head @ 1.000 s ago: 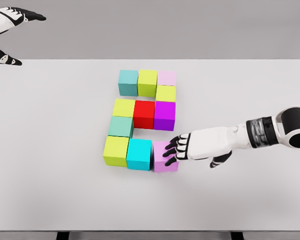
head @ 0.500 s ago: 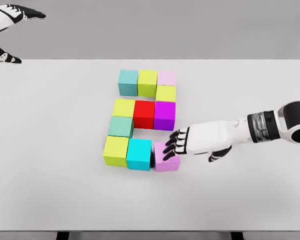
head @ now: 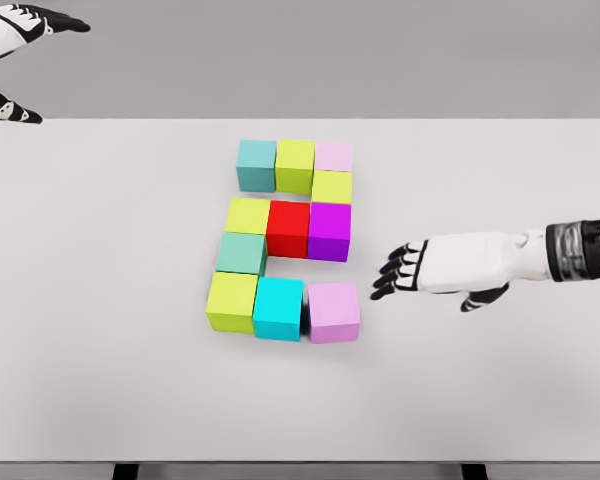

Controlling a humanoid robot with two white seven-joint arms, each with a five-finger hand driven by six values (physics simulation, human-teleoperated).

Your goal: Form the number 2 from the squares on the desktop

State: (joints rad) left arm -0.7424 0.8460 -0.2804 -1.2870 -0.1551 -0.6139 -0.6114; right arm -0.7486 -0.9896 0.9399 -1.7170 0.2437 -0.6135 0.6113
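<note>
We see eleven coloured cubes grouped in the middle of the white tabletop (head: 100, 300), laid out in the form of the number 2. Along the top row sit a teal cube (head: 257, 165), a lime-green cube (head: 295, 165) and a pale pink cube (head: 334, 156), side by side. Just below the pale pink one sits a yellow-green cube (head: 332, 187). The middle row holds a yellow cube (head: 248, 215), a red cube (head: 288, 228) and a magenta cube (head: 330, 230). Under the yellow cube sits a sea-green cube (head: 241, 253), and the bottom row runs from an olive-yellow cube (head: 232, 301) through a cyan cube (head: 278, 308) to a lilac cube (head: 334, 311); a narrow dark gap shows between the cyan and lilac cubes. Our right hand (head: 412, 270) hovers at the right of the frame, near the lilac cube but apart from it, its dark fingers (head: 390, 268) spread loosely and pointing left, holding nothing. Our left hand (head: 15, 60) shows at the upper left corner of the frame, beyond the tabletop's far left corner, with thumb and fingers parted wide and nothing between them.
</note>
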